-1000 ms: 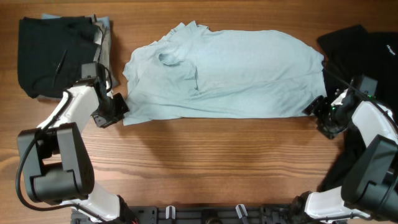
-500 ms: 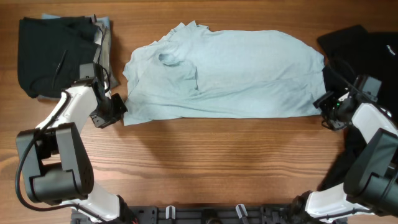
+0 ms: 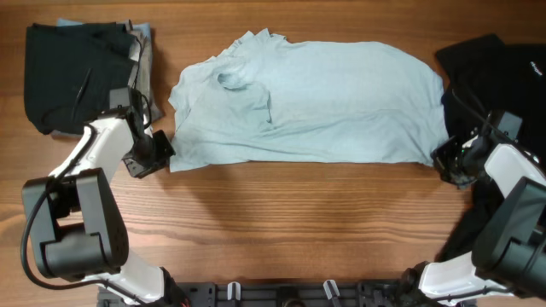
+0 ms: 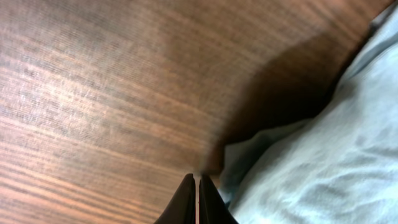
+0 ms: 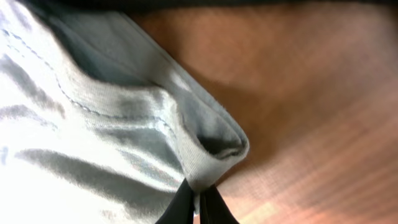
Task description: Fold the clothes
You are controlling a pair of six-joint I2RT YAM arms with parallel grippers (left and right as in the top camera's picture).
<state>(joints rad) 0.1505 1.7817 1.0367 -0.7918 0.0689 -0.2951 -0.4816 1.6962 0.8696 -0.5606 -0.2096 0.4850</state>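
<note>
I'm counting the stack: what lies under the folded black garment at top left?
Beneath the folded black garment, a beige edge and a pale blue edge peek out at its right; the rest is covered.

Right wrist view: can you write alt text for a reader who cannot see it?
The right pincer, shut, pinches a folded hem corner of the pale blue T-shirt at the bottom centre. The shirt fills the left of the view; bare wooden table lies to the right.

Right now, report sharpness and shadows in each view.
Overhead: sharp, evenly lit, faint shadows on the table. Left wrist: dark shadow on the wood beside the light-blue T-shirt; grain smeared. Right wrist: close fabric soft, wood behind blurred.
</note>
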